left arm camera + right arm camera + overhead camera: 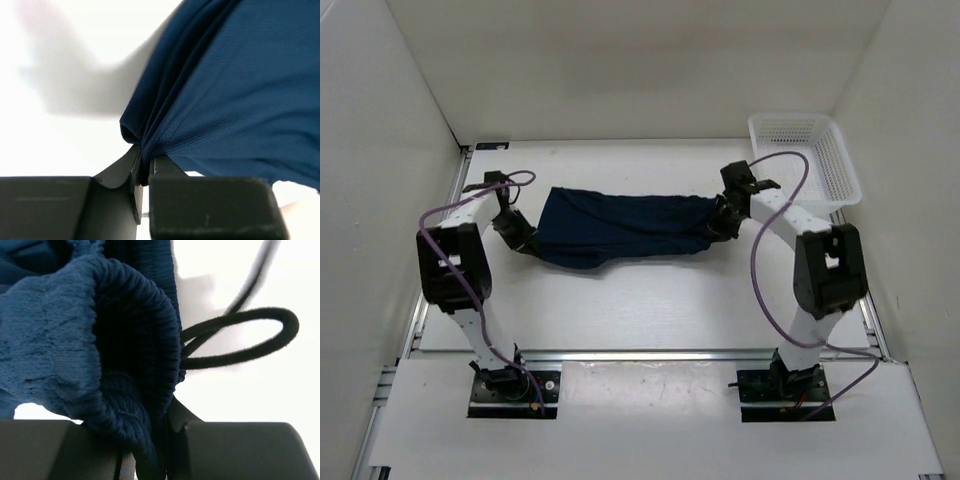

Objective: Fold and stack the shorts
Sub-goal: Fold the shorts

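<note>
In the middle of the top view we see the shorts, a dark navy cloth pulled into a long band over the white table. The left gripper is at the left end of the band and the right gripper is at the right end. In the left wrist view the fabric is a fine, smooth knit, and it gathers into deep folds that run down between the black fingers. The jaws there are almost closed and pinch the cloth. In the right wrist view the waistband is thick, ribbed and puckered, and the right claw is closed on it in the same way. A thin black drawstring makes a round loop at the right of that frame. The table is matt white, the walls are plain white, and a white mesh basket stands at the upper right of the top view
</note>
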`<state>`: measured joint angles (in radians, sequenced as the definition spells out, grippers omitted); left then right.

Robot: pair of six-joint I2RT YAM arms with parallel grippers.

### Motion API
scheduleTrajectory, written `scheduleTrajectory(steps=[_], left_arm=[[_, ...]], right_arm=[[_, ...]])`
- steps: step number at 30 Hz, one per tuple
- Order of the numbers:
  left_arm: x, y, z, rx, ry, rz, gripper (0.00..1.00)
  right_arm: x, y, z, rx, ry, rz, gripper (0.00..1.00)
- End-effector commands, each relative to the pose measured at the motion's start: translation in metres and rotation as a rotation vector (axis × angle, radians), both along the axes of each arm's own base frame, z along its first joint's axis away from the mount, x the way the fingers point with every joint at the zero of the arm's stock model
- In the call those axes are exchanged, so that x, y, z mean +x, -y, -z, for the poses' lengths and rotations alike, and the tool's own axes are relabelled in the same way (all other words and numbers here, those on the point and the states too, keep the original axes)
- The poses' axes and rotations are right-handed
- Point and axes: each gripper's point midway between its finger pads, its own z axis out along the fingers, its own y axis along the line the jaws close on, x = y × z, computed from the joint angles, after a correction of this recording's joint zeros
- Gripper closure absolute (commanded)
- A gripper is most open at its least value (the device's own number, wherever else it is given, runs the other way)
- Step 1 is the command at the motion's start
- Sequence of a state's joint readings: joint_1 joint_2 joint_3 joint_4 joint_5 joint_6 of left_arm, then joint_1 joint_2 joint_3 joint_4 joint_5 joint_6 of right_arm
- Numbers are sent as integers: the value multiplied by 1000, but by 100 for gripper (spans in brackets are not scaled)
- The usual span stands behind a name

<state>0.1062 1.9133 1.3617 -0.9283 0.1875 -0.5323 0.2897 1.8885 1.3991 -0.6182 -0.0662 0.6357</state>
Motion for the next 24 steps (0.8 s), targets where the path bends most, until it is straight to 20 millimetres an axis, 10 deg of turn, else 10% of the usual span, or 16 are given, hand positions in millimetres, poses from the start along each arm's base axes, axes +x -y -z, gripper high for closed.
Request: scheduleTrajectory(steps=[1, 6, 8, 10, 12, 15, 18, 21, 24], left_arm=[[-25, -7, -21, 52, 54, -3, 90], [-79, 18, -29, 24, 62, 6, 90], [-105, 27, -28, 0, 61, 4, 90], [-111, 44, -34, -25, 82, 32, 67], [-113, 52, -44, -35, 98, 59, 21], [-103, 39, -67, 53, 126, 75, 0], [-81, 25, -100, 142, 209, 99, 2], [-52, 36, -127, 190, 293, 185, 35], [-30, 63, -125, 194, 283, 290, 40]], right_arm=[[-60, 43, -4, -118, -42, 17, 100], [-139, 61, -10, -124, -61, 43, 98], [-165, 65, -8, -117, -61, 51, 77], [-181, 64, -6, -114, -76, 54, 49], [-193, 64, -6, -125, -73, 40, 22], [-195, 76, -19, -174, -49, 60, 14], [-186, 85, -45, -213, 31, 70, 9], [-171, 87, -69, -221, 110, 68, 9], [-158, 86, -74, -249, 127, 28, 25]])
